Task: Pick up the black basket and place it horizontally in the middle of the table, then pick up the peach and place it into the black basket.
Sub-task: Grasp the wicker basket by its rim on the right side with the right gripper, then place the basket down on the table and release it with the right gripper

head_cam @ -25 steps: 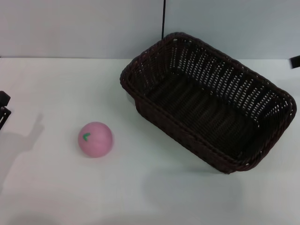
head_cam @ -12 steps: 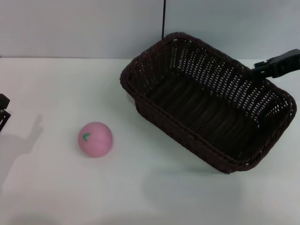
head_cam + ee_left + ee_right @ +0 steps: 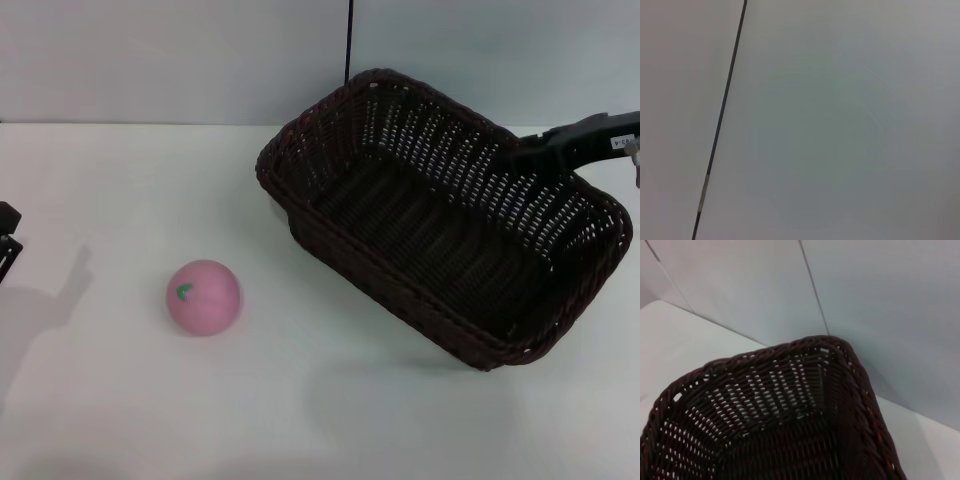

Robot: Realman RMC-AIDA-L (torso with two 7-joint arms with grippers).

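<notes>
- At the far left edge of the table (image 3: 120,420) I see only a small dark piece of the left gripper (image 3: 8,240), low beside the edge. It looks parked, I think because this arm has no work at this step. Whether its jaws are apart or together I cannot tell, and its wrist camera shows only a pale wall with a thin dark line.
- A little more to the right lies the peach (image 3: 203,297), alone on the white top, its green leaf mark turned up. It is well apart from everything, with free table on all sides, so a grasp from above should meet no obstacle.
- Between the peach and the basket is a wide bare strip. This middle part seems to me where the basket should go.
- The black basket (image 3: 445,215) stands on the right half, open side up, turned diagonally, one corner near the back wall. It is not yet horizontal and not yet in the middle.
- The right gripper (image 3: 560,145) reaches in from the right edge, over the basket's far long rim, probably to take that rim. I cannot tell if its jaws are apart or together; its wrist camera looks down into the woven inside and a rim corner.
- The basket's right end is close to the table's right edge, so the open room for moving it is toward the left.
</notes>
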